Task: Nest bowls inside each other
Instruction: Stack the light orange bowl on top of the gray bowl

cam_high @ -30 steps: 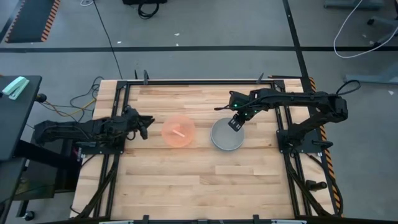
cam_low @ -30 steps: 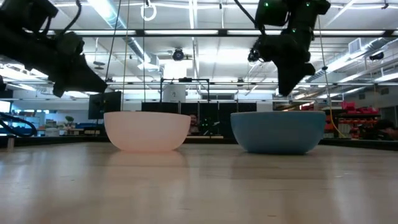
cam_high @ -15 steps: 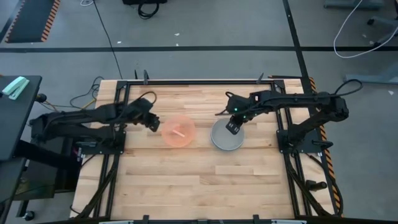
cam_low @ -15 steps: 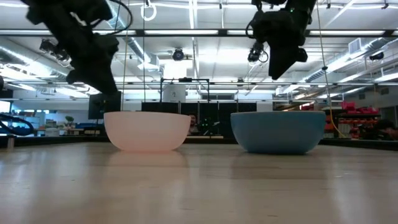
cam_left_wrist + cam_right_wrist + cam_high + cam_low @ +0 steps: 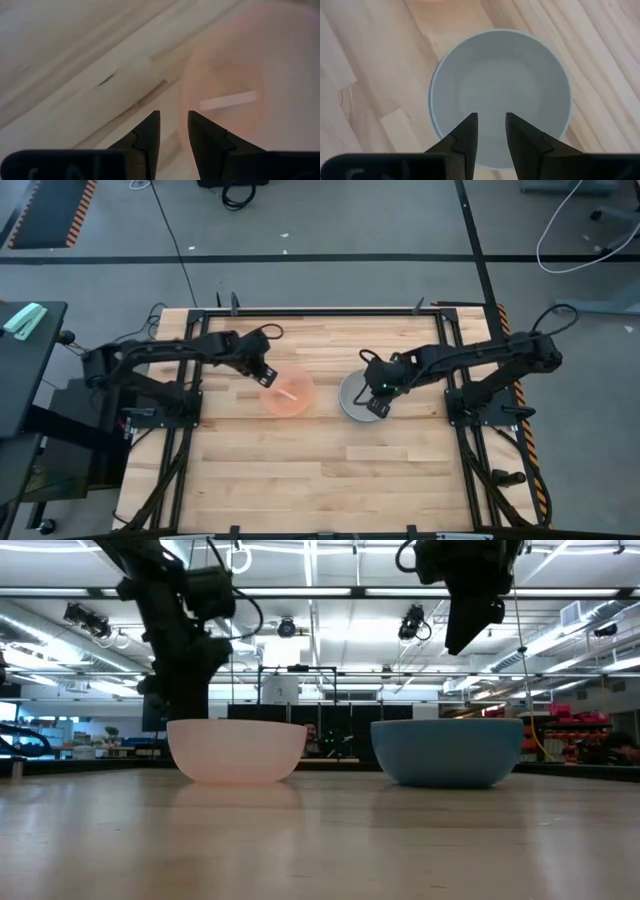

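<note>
A translucent salmon-pink bowl stands upright on its base left of the table's middle, with a pale strip showing in its bottom. To its right stands a bowl that looks blue from the side and pale grey from above. Whether a grey-white bowl sits inside it, I cannot tell. My left gripper hovers open with a narrow gap over the pink bowl's far-left rim. My right gripper hangs open above the blue bowl's middle.
Bare wooden tabletop lies on the near side of both bowls. A black metal frame runs round the table's edges, and the arm bases stand at its left and right sides. Cables lie on the floor beyond the table.
My left gripper has moved a short way from just left of the pink bowl toward it and come down over its far-left rim. My right gripper has moved from beyond the blue bowl's far rim toward the near edge, now above the bowl's middle, and risen a little. Both bowls stay put.
</note>
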`<state>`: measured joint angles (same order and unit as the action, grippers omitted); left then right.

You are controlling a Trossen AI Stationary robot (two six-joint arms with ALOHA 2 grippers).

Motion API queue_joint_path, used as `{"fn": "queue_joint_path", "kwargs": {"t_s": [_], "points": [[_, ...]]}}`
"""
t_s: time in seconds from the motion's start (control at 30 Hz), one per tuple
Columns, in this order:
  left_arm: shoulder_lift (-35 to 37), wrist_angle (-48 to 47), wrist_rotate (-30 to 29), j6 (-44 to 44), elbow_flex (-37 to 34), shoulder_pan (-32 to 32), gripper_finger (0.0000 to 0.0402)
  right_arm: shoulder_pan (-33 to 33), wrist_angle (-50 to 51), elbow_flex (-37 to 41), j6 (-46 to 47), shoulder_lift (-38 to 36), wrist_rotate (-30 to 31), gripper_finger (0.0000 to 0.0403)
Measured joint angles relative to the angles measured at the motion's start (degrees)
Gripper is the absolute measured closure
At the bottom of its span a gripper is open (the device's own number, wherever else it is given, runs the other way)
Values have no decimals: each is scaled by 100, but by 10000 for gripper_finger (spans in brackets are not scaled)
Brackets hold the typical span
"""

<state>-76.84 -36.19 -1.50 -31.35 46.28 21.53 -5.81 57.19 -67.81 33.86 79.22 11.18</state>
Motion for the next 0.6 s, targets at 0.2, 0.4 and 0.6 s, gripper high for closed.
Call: {"fn": "queue_joint_path", "kwargs": {"t_s": [0.2,0.4,0.6], "points": [[-515,27,527,103,222,80,294,-263,0,0,229,0,85,296],[-733,44,655,113,387,76,294,-410,0,0,391,0,168,296],[-1031,-12,660,93,387,119,294,-546,-2,0,414,0,257,296]]}}
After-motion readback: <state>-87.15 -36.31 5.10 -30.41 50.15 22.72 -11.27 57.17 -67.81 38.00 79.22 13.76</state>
